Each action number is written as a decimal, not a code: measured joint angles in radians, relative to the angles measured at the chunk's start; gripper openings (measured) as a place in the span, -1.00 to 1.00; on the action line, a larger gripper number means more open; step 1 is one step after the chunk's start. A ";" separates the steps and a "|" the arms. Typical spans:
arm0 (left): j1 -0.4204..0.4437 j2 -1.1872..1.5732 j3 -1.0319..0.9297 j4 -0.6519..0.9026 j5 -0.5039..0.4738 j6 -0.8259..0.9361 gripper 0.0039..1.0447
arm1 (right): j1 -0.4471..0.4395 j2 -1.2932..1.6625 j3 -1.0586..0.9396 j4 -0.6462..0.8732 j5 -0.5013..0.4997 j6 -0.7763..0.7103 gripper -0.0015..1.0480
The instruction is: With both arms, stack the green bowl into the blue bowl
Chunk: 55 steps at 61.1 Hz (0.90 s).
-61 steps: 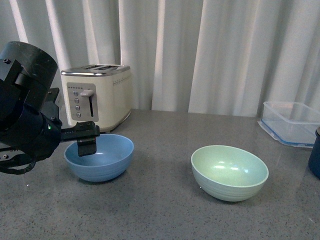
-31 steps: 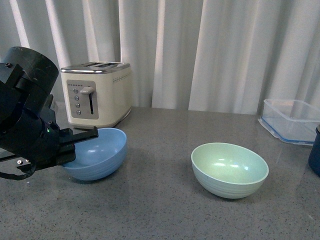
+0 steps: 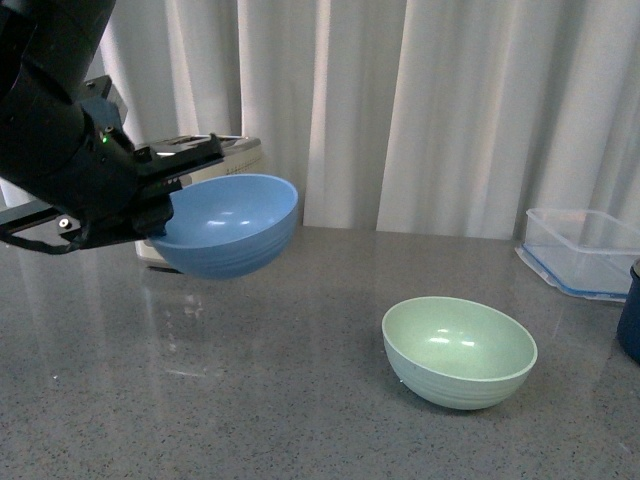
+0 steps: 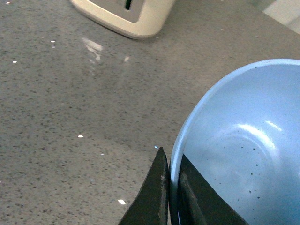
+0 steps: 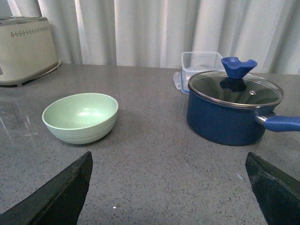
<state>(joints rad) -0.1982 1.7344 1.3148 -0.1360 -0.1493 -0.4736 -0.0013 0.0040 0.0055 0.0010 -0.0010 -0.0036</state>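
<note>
While the left arm (image 3: 60,130) slants in high from the left, its claw (image 4: 171,160) pinches the blue bowl (image 3: 228,225) by the rim, clear above the worktop (image 3: 300,410). The green bowl (image 3: 459,350) rests on the worktop further right. The right claw (image 5: 168,187) gapes wide.

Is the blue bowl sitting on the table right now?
No, the blue bowl is up in the air above the table, its rim pinched between the left fingers.
</note>
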 joint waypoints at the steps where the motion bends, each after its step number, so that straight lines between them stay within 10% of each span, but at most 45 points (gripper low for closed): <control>1: -0.006 -0.003 0.003 -0.005 0.003 -0.004 -0.94 | 0.000 0.000 0.000 0.000 0.000 0.000 0.81; 55: -0.166 0.216 0.152 -0.080 -0.084 -0.021 -0.94 | 0.000 0.000 0.000 0.000 0.000 0.000 0.81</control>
<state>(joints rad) -0.3637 1.9499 1.4666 -0.2165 -0.2333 -0.4950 -0.0013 0.0040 0.0055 0.0010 -0.0010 -0.0036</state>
